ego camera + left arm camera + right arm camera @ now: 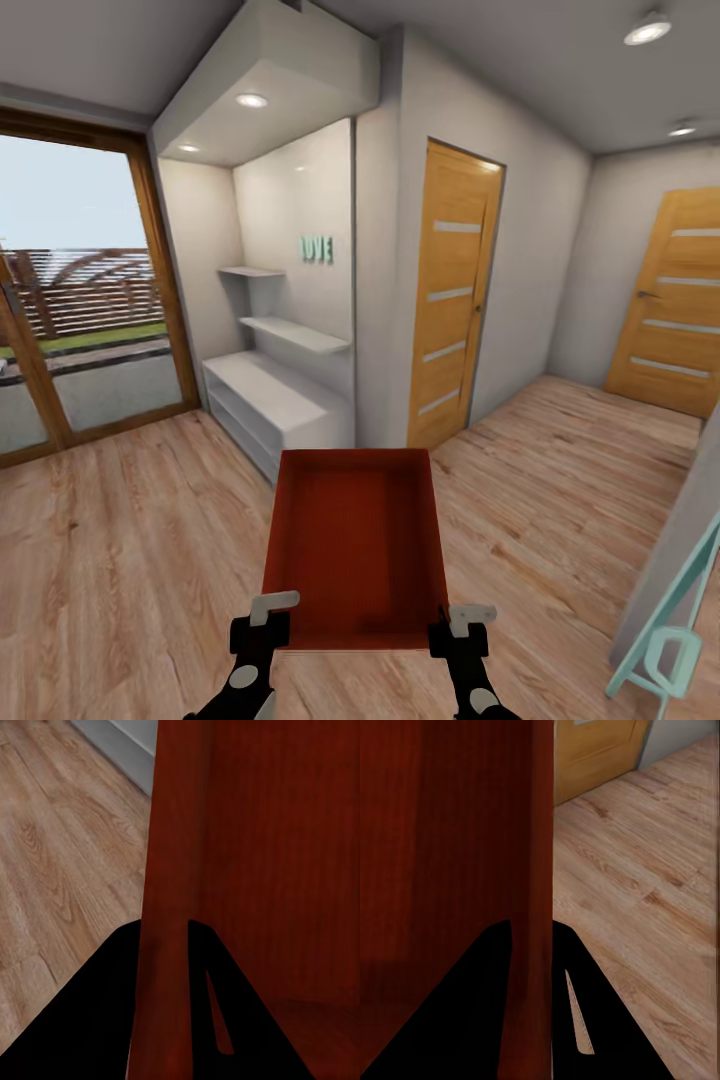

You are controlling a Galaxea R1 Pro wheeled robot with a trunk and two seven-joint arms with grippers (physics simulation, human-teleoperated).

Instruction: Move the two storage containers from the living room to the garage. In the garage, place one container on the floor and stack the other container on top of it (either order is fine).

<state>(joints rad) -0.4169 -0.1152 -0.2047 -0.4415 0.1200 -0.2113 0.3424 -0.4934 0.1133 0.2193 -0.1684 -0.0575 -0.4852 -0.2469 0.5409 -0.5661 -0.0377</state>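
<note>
Right now you are carrying one red-orange storage container (350, 545) out ahead of you, the left gripper (262, 622) clamped on its left wall near the near corner and the right gripper (462, 628) clamped on its right wall likewise; in each wrist view the thin wall runs straight between the two dark fingers. The bin hangs clear above the light wood plank floor (120, 560), open top upward, and you have not reached the garage. Your risk, as I judge it, is the grip itself: both pinches sit at the near end of thin walls, so the far end is unsupported and a sharp turn or stop could make the bin droop or slide out of one pair of jaws. Beyond the far end of the container stand a white shelf unit (270, 400) and a wall corner, so driving straight on would ram it. A wooden door (455, 290) lies just past that corner and a second wooden door (675, 300) farther off on the right-gripper side. A pale teal frame (670, 630) leans close outside your right gripper; watch it when swinging that way.
</note>
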